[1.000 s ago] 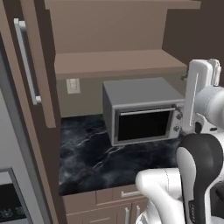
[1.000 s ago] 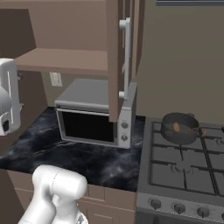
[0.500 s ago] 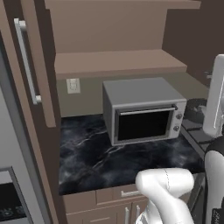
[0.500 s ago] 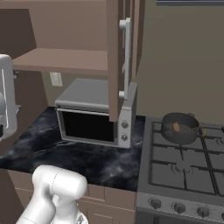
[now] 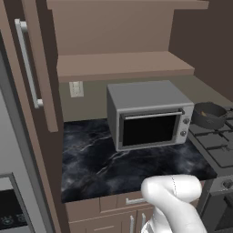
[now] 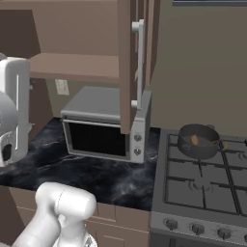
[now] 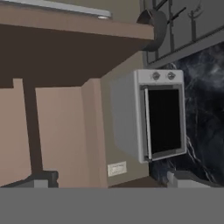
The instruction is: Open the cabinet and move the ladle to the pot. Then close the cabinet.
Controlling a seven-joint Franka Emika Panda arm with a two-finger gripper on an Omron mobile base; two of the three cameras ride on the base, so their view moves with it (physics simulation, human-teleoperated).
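Cabinet doors both swung open: left door (image 5: 32, 77), right door (image 6: 132, 62). Shelf (image 5: 123, 66) bare. Ladle (image 6: 200, 141) sits in pot (image 6: 198, 141) on stove (image 6: 202, 183), right of microwave (image 5: 148, 113) on desk (image 5: 118, 164). Fingers (image 7: 43, 178) spread wide, holding nothing, facing cabinet. Judgement: open and transfer done; only closing both doors left.

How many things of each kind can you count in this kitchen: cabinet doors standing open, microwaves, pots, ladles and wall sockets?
Open cabinet doors: 2, one and another
Microwaves: 1
Pots: 1
Ladles: 1, lying in the pot
Wall sockets: 1
Total: 6
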